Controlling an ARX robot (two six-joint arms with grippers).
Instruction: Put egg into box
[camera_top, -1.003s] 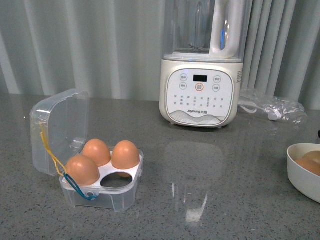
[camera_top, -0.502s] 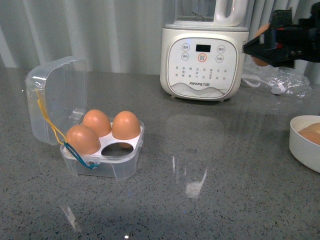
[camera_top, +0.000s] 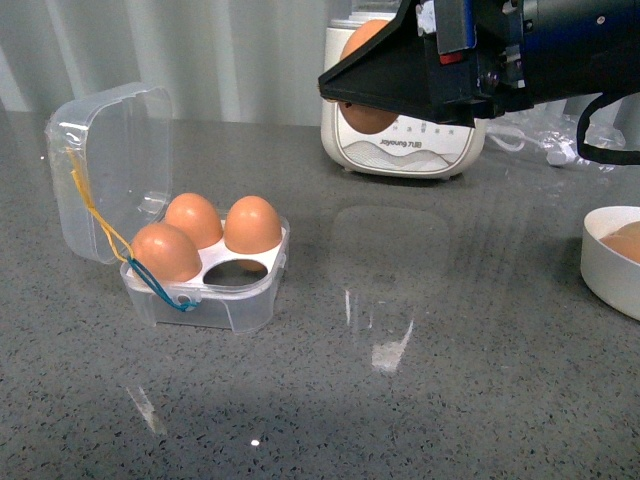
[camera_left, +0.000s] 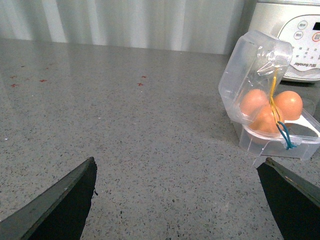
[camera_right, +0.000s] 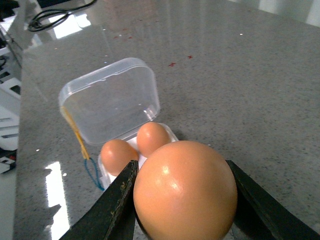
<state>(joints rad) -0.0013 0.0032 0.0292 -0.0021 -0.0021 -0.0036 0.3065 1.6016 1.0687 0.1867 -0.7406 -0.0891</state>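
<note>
My right gripper (camera_top: 352, 78) is shut on the egg (camera_top: 362, 45), holding it high in the air to the right of and above the box (camera_top: 205, 290); the egg fills the right wrist view (camera_right: 185, 192) between the dark fingers (camera_right: 115, 202). The box is a clear case with its lid (camera_top: 105, 165) standing open, a white tray with three brown eggs (camera_top: 250, 250) and one empty hole at the front right. It also shows in the left wrist view (camera_left: 272, 120) and the right wrist view (camera_right: 115, 107). My left gripper (camera_left: 177, 200) is open and empty, low over bare counter, left of the box.
A white blender base (camera_top: 405, 145) stands at the back behind my right arm. A round white bowl (camera_top: 612, 262) with brown eggs sits at the right edge. A crumpled clear plastic bag (camera_top: 565, 140) lies at the back right. The counter is grey speckled stone.
My right arm has come in from the right, carrying the egg leftward toward the box. The front view has tilted downward. The box and its three eggs have not moved.
</note>
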